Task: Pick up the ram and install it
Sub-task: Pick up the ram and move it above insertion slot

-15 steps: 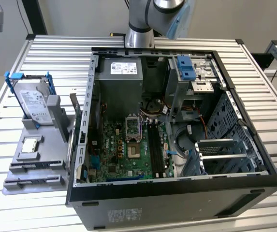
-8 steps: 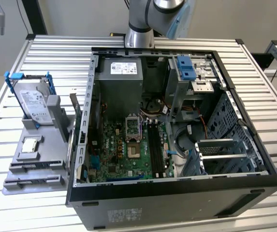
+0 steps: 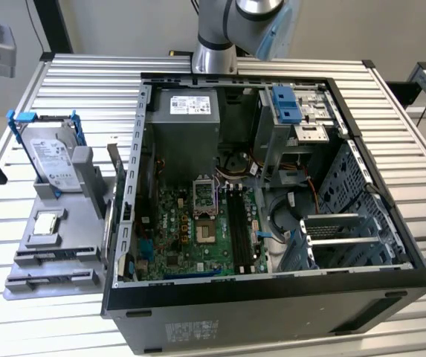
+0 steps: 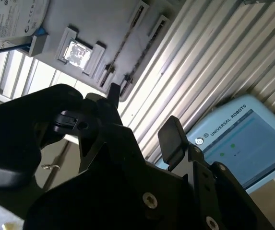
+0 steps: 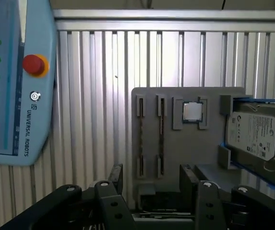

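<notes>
My gripper (image 5: 151,179) is open, its two black fingers (image 5: 115,177) well apart with nothing between them; it also appears in the second wrist view (image 4: 144,117). It hangs high, away from a grey fixture plate (image 5: 185,153). Two long narrow slots (image 5: 161,136) on that plate show only thin dark lines. I cannot make out the ram there, so it counts as hidden. The open computer case (image 3: 272,297) lies on the table with its green motherboard (image 3: 175,238) and black memory slots (image 3: 239,223) exposed.
The grey plate (image 3: 49,245) carries a silver hard drive (image 3: 53,160) in a blue bracket and a small square chip (image 3: 45,223). A light blue teach pendant (image 5: 12,81) lies on the ribbed metal table (image 5: 99,96). The arm's base (image 3: 216,44) stands behind the case.
</notes>
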`<state>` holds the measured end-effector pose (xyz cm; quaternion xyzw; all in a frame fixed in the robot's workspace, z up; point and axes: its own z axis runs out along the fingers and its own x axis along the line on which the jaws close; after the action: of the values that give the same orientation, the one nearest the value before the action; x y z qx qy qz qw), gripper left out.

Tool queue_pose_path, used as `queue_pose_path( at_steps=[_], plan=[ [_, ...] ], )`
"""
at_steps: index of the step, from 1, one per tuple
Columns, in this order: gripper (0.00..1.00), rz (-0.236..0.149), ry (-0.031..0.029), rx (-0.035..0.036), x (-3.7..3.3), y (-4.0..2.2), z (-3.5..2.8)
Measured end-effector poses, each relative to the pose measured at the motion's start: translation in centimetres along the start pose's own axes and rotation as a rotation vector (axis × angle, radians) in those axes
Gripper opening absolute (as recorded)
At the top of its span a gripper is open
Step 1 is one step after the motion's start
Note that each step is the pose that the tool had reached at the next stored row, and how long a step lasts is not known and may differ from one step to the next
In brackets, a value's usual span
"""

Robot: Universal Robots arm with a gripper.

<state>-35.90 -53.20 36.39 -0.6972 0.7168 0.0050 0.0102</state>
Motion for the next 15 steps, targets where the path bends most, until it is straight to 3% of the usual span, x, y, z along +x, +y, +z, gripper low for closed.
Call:
queue_pose_path(
  at_steps=[15],
  plan=[
    [1.0,0.006,0.0002,-0.0009,0.03,0.03,2.62]
  ],
)
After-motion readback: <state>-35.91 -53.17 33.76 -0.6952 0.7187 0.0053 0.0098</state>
